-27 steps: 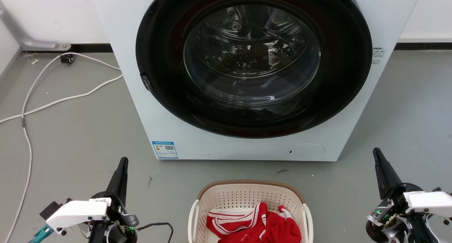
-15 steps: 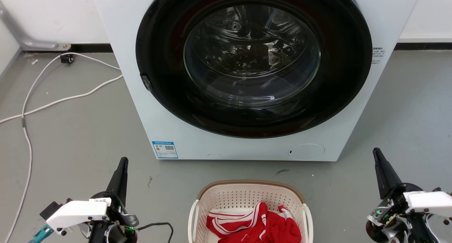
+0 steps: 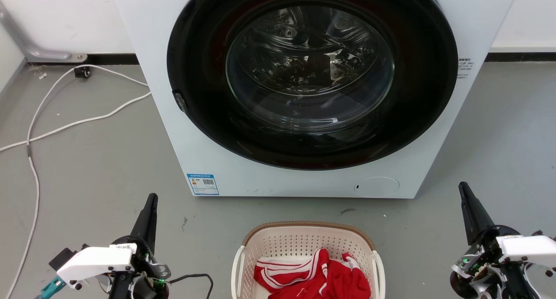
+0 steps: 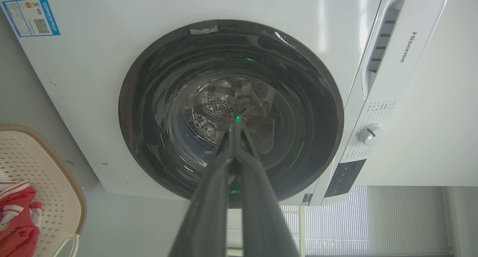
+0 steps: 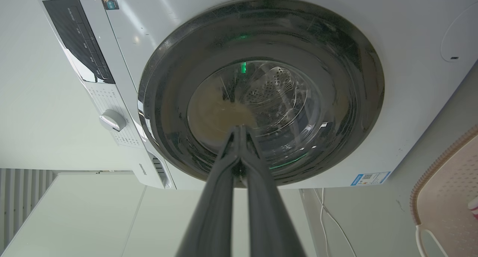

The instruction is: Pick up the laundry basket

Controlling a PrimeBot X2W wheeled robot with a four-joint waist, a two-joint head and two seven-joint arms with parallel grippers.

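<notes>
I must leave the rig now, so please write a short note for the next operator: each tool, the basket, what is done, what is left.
Left tool: shut, holding nothing, left of the basket and apart from it.
Right tool: shut, holding nothing, right of the basket and apart from it.
Basket: on the floor in front of the washing machine, red clothes inside.
Done: nothing yet; the basket is not gripped.
Left: probably open both tools, take the side handles, lift.
</notes>
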